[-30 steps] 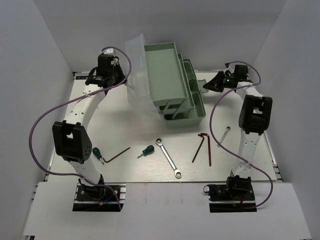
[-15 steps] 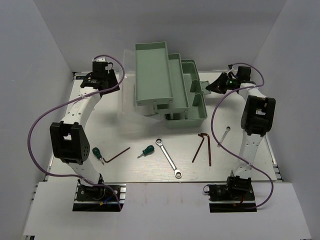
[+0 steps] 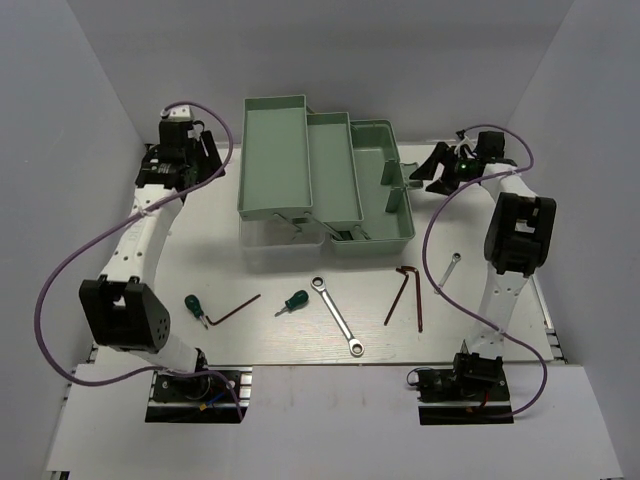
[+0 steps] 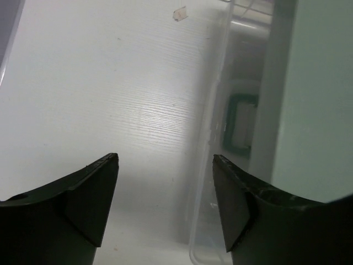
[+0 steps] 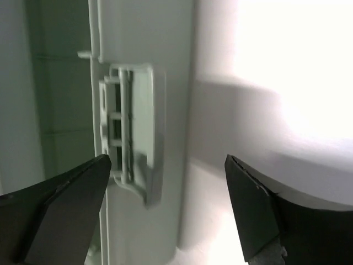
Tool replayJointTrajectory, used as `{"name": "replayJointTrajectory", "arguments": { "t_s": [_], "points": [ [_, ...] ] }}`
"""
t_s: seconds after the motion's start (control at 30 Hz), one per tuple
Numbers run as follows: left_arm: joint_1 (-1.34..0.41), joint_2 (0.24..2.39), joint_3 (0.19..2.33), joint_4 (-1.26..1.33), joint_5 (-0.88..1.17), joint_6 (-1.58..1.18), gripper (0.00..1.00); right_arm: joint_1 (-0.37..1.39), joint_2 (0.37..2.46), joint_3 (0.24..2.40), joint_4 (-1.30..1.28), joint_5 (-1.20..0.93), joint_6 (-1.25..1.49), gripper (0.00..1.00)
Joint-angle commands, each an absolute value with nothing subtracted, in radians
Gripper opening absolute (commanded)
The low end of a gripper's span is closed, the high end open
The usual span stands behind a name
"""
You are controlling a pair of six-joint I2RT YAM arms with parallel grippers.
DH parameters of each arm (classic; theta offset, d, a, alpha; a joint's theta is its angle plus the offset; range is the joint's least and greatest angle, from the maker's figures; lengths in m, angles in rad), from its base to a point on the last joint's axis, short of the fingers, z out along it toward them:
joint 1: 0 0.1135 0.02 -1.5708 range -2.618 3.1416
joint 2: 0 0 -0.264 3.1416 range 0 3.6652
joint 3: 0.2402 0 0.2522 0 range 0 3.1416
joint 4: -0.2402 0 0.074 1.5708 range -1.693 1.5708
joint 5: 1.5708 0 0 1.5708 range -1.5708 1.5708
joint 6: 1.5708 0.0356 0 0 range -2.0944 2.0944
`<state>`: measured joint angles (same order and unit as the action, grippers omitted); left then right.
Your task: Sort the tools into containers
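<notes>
The mint-green toolbox stands unfolded at the back: left tray, middle tray and base compartment, with its translucent lid flat on the table. My left gripper is open just left of the trays, holding nothing; its wrist view shows the lid's edge and a tray wall. My right gripper is open beside the box's right-end latch. In front lie two green screwdrivers, a long wrench, a short wrench and hex keys.
White walls close in the table on the left, right and back. The left arm's purple cable loops out over the table's left side, and the right arm's cable hangs near the short wrench. The arm bases stand at the near edge.
The toolbox trays have swung out to the left and the lid has dropped flat. Both grippers went from shut to open. The left arm has drawn back to the left.
</notes>
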<state>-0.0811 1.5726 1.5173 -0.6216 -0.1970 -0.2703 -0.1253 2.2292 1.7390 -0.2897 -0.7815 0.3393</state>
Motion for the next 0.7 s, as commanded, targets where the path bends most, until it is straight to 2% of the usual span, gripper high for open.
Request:
{"name": "replayJointTrajectory", "arguments": {
  "t_s": [0.0, 0.03, 0.07, 0.1, 0.13, 0.2, 0.23, 0.3, 0.33, 0.37, 0.47, 0.5, 0.53, 0.6, 0.63, 0.67],
  "points": [
    [-0.1, 1.403, 1.519, -0.65, -0.14, -0.244, 0.8, -0.133, 2.0, 1.758, -0.451, -0.641, 0.126, 0.91],
    [-0.1, 1.375, 1.505, -0.65, -0.05, -0.235, 0.91, -0.133, 1.961, 1.677, -0.463, -0.597, 0.064, 0.91],
    [-0.1, 1.35, 1.49, -0.65, 0.013, -0.235, 0.94, -0.129, 1.919, 1.642, -0.471, -0.553, 0.005, 0.91],
    [-0.1, 1.329, 1.448, -0.638, 0.082, -0.235, 0.94, -0.126, 1.798, 1.602, -0.469, -0.44, -0.05, 0.91],
    [-0.1, 1.283, 1.418, -0.612, 0.224, -0.235, 0.94, -0.126, 1.758, 1.463, -0.462, -0.424, -0.13, 0.91],
    [-0.112, 1.24, 1.304, -0.577, 0.357, -0.235, 0.83, -0.13, 1.662, 1.386, -0.462, -0.402, -0.179, 0.87],
    [-0.123, 1.198, 1.269, -0.566, 0.43, -0.235, 0.75, -0.129, 1.607, 1.291, -0.48, -0.346, -0.234, 0.71],
    [-0.135, 1.154, 1.166, -0.555, 0.491, -0.224, 0.43, -0.127, 1.527, 1.189, -0.544, -0.276, -0.242, 0.13],
    [-0.15, 1.132, 1.137, -0.555, 0.505, -0.212, 0.29, -0.127, 1.478, 1.157, -0.56, -0.188, -0.244, 0.0],
    [-0.169, 1.096, 1.084, -0.555, 0.524, -0.212, 0.19, -0.127, 1.456, 1.075, -0.572, -0.161, -0.232, 0.0],
    [-0.205, 1.063, 1.026, -0.555, 0.535, -0.202, 0.18, -0.13, 1.407, 1.023, -0.633, -0.081, -0.148, 0.0],
    [-0.236, 1.063, 1.026, -0.555, 0.546, -0.202, 0.29, -0.13, 1.41, 1.022, -0.691, -0.068, -0.129, 0.03],
    [-0.251, 1.052, 1.016, -0.569, 0.546, -0.202, 0.38, -0.129, 1.417, 1.02, -0.71, -0.069, -0.117, 0.18],
    [-0.284, 1.052, 1.015, -0.584, 0.537, -0.202, 0.59, -0.124, 1.422, 0.994, -0.718, -0.057, -0.077, 0.36],
    [-0.32, 1.063, 1.015, -0.595, 0.507, -0.212, 0.67, -0.123, 1.428, 0.988, -0.719, -0.054, -0.068, 0.39],
    [-0.34, 1.063, 0.994, -0.595, 0.494, -0.212, 0.72, -0.126, 1.425, 0.986, -0.718, -0.046, -0.051, 0.48]
  ]
}}
